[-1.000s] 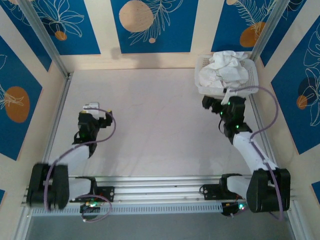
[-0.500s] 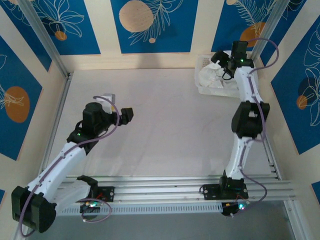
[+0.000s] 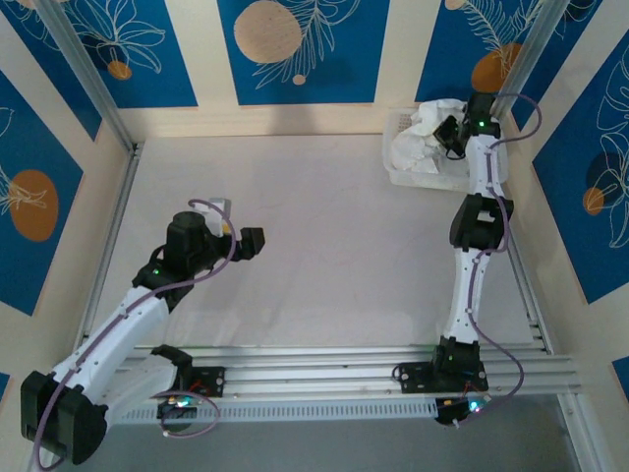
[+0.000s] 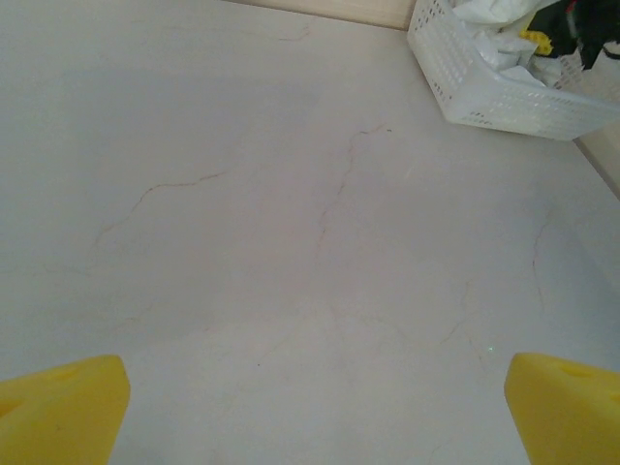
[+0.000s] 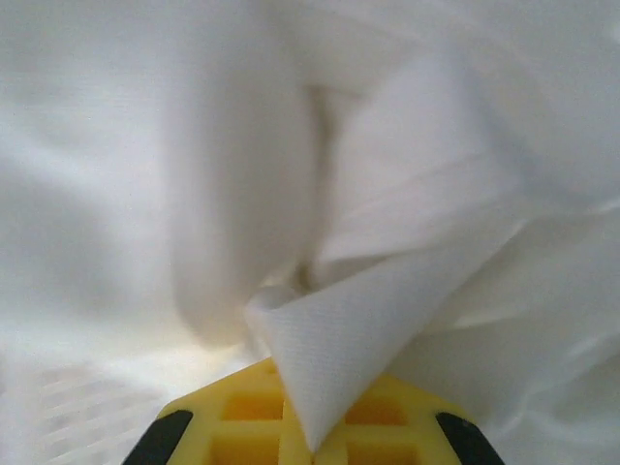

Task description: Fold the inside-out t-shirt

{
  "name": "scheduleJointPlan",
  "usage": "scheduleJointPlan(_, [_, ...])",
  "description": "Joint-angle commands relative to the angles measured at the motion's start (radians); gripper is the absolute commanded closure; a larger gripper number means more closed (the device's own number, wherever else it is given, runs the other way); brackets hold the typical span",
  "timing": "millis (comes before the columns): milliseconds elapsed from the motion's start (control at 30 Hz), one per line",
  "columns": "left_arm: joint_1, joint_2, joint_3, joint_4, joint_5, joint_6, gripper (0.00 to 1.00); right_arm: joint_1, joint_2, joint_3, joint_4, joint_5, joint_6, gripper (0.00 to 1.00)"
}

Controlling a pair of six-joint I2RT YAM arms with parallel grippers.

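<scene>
The right fingers [image 5: 254, 422] clench a fold of the t-shirt [image 5: 373, 315] in the basket [image 4: 504, 105] at the desk's [image 4: 291, 242] far-right corner; the left fingers [image 4: 58, 412] hang released.

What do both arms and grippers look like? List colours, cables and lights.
Both the left arm and right arm have white links between black joint housings, each trailed by a thin purple cable and dotted with small green lights. The left gripper has bright yellow block fingers; the right gripper shows a yellow, grid-moulded face with black corners.

place: lab cell | signs: aluminium rails [image 3: 314, 369], printed backdrop panels [image 3: 295, 49]
</scene>
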Motion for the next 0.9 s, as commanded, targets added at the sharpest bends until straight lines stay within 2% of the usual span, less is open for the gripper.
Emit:
scheduleJointPlan(0, [-0.011,-0.013,0.023,0.010,-0.024,-0.047,0.01,0.038,-0.235,0.028,0.033,-0.163,0.022,1.00])
scheduleJointPlan(67, [-0.011,0.006,0.059,-0.012,-0.024,-0.069,0.01,0.066,-0.324,0.020,0.039,-0.216,0.033,1.00])
scheduleJointPlan(233, [-0.011,0.076,0.198,-0.087,0.008,-0.094,0.01,0.184,-0.550,0.014,0.040,-0.233,0.000,1.00])
scheduleJointPlan(433, [-0.012,0.099,0.287,-0.100,0.073,-0.045,0.01,0.367,-0.758,0.007,0.136,-0.300,-0.087,1.00])
scheduleJointPlan(500, [-0.011,0.100,0.296,-0.121,0.071,-0.024,0.01,0.435,-0.792,0.002,0.122,-0.208,-0.134,1.00])
scheduleJointPlan(567, [-0.011,0.104,0.303,-0.144,0.069,-0.018,0.01,0.458,-0.800,-0.028,0.077,-0.115,-0.120,1.00])
scheduleJointPlan(633, [-0.011,0.098,0.298,-0.156,0.073,-0.023,0.01,0.460,-0.801,-0.121,0.046,-0.102,-0.079,1.00])
scheduleJointPlan(767, [-0.011,0.069,0.262,-0.183,0.030,-0.043,0.01,0.473,-0.790,-0.414,0.089,-0.179,-0.031,1.00])
scheduleJointPlan(800, [-0.011,0.060,0.252,-0.196,0.007,-0.049,0.01,0.481,-0.778,-0.483,0.091,-0.150,-0.035,0.94])
scheduleJointPlan(867, [-0.011,0.048,0.238,-0.229,-0.045,-0.064,0.01,0.483,-0.737,-0.574,0.060,-0.082,-0.038,0.66])
